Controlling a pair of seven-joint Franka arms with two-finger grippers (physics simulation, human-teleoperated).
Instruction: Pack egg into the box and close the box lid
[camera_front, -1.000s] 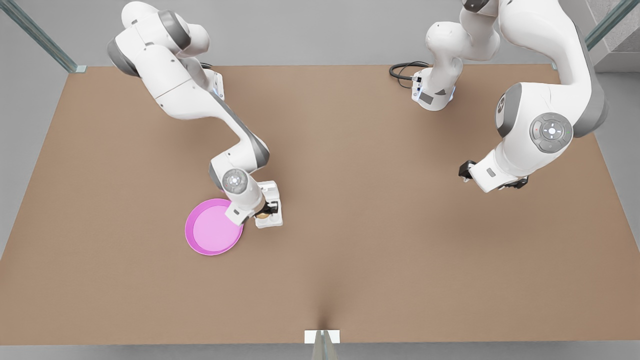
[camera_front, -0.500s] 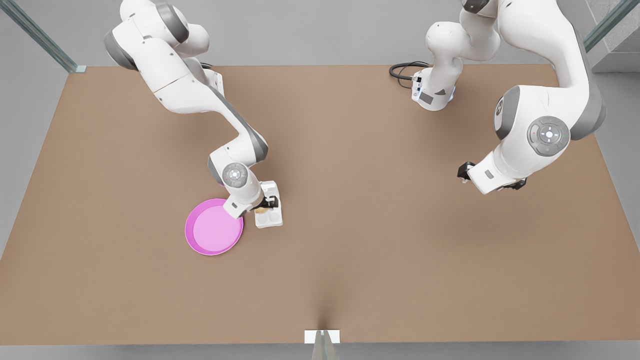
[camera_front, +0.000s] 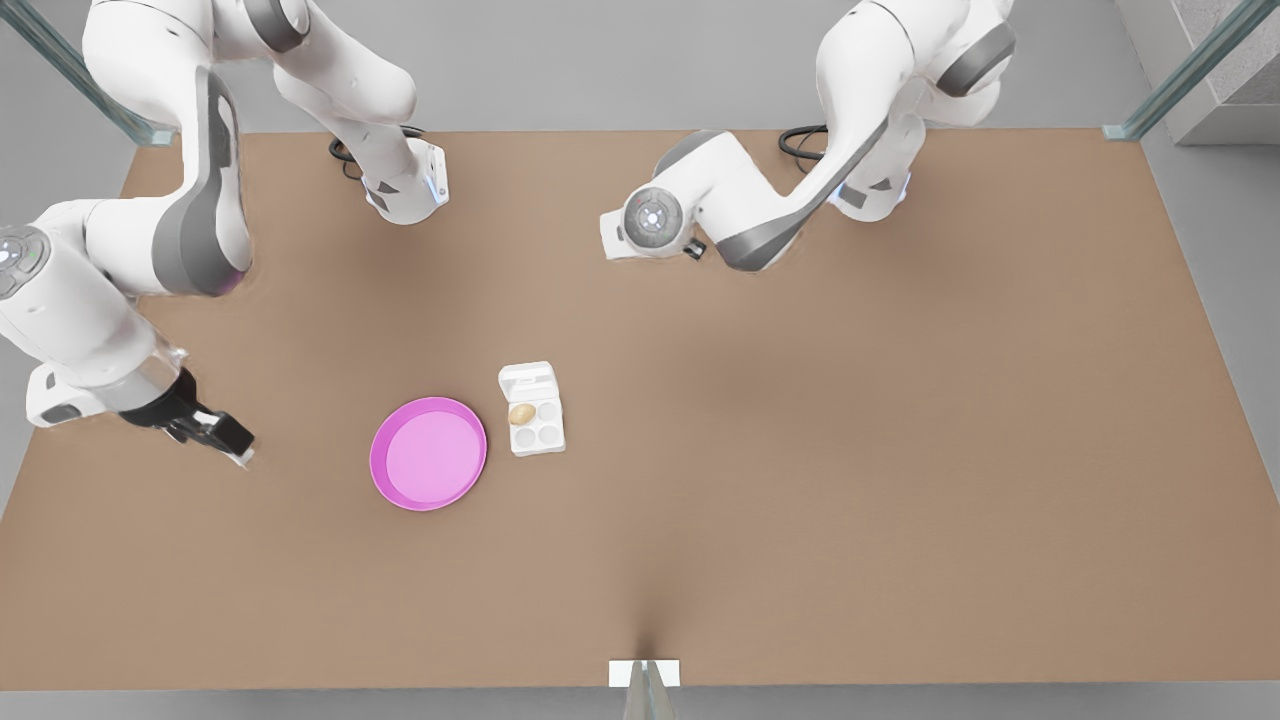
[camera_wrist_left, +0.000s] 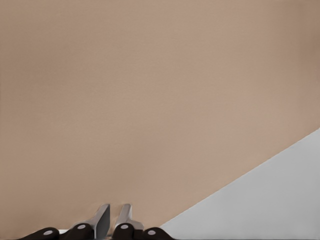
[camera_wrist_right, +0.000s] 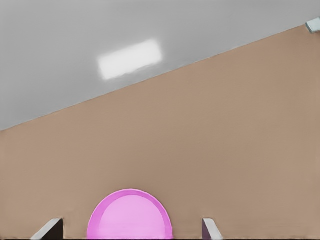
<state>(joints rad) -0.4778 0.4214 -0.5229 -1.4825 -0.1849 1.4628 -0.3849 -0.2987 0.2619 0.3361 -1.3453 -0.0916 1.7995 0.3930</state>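
Observation:
The tan egg lies in one cup of the small white box, in the row beside the hinge, on the side facing the plate. The box lid lies open, folded back toward the far side of the table. My left gripper hangs near the table's edge at the front view's left, far from the box, its fingers shut on nothing. My right gripper is open with nothing in it. Its wrist is over the back middle of the table.
A round pink plate sits just to the front view's left of the box, and the right wrist view has this plate in line with the open fingers. A black cable coils by the right arm's base.
The left gripper has let go of the egg, left it in the cup and pulled far away to the front view's left. The right arm has swung from the right side to the back middle.

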